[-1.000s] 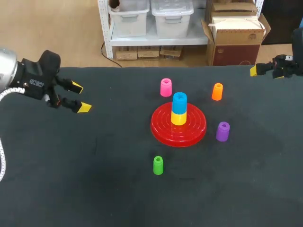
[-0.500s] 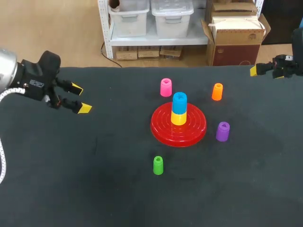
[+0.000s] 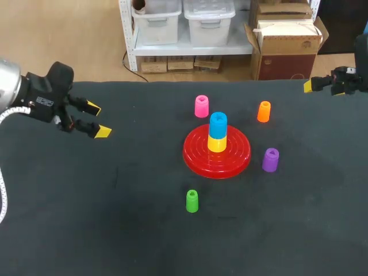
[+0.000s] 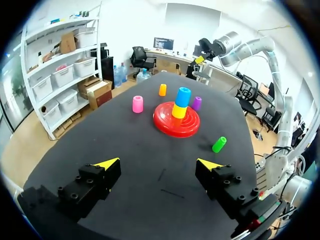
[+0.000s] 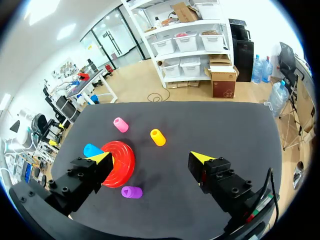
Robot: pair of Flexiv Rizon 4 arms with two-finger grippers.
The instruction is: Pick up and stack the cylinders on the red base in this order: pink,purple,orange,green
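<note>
Lying under everything, table (image 3: pixel 144 230): showing a dark cloth top and carrying all the pieces.
Left gripper (image 3: pixel 98 119): hanging over the left part of the table, well apart from the pieces, keeping its fingers wide apart and gripping nothing.
Right gripper (image 5: pixel 150 157): hanging at the far right edge of the table, holding its fingers spread apart with nothing between them.
Red base (image 3: pixel 236 161): sitting near the middle of the table, carrying a yellow cylinder (image 3: pixel 217 144) with a blue cylinder (image 3: pixel 218 123) standing on it.
Purple cylinder (image 3: pixel 270 160): standing upright just beside the right rim of the base.
Pink cylinder (image 3: pixel 201 106): standing upright just behind the base, on its far left side.
Orange cylinder (image 3: pixel 264 111): standing upright behind the base to the right, apart from it.
Green cylinder (image 3: pixel 192 201): standing upright on the near side of the base, apart from it.
</note>
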